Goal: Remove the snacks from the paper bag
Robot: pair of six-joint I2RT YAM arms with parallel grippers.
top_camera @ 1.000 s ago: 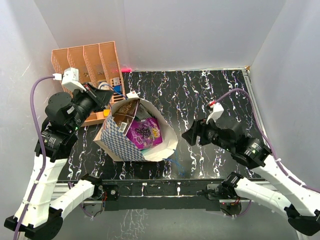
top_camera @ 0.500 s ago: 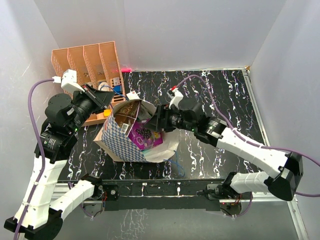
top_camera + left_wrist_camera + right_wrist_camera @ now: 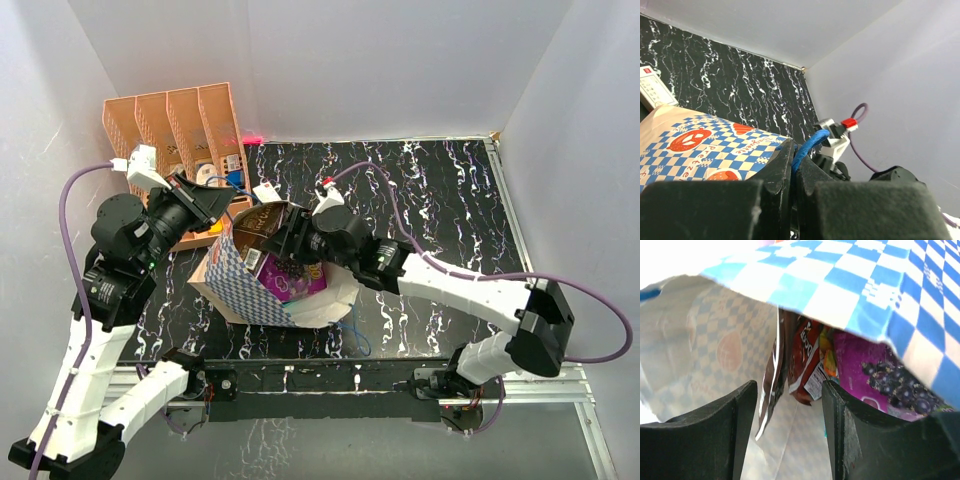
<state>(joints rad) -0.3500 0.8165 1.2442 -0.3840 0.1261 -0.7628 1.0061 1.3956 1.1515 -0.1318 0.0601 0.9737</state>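
The checked paper bag (image 3: 240, 280) lies tilted on the black table, its mouth facing right. My left gripper (image 3: 222, 204) is shut on the bag's blue cord handle (image 3: 809, 144) and holds the upper rim up. My right gripper (image 3: 296, 243) is open at the bag's mouth, reaching inside. In the right wrist view the open fingers (image 3: 715, 430) frame a dark brown packet (image 3: 771, 380) and a red-brown packet (image 3: 805, 362), with a purple packet (image 3: 865, 370) to the right. The purple packet (image 3: 290, 270) and a brown packet (image 3: 255, 220) show from above.
A salmon-pink file organiser (image 3: 175, 130) with small office items stands at the back left, just behind the left gripper. The black marbled table (image 3: 430, 200) stretches to the right of the bag. White walls enclose the table.
My right arm has swung left from the right side of the table to the bag's mouth and reached in. My left gripper has kept its hold on the handle.
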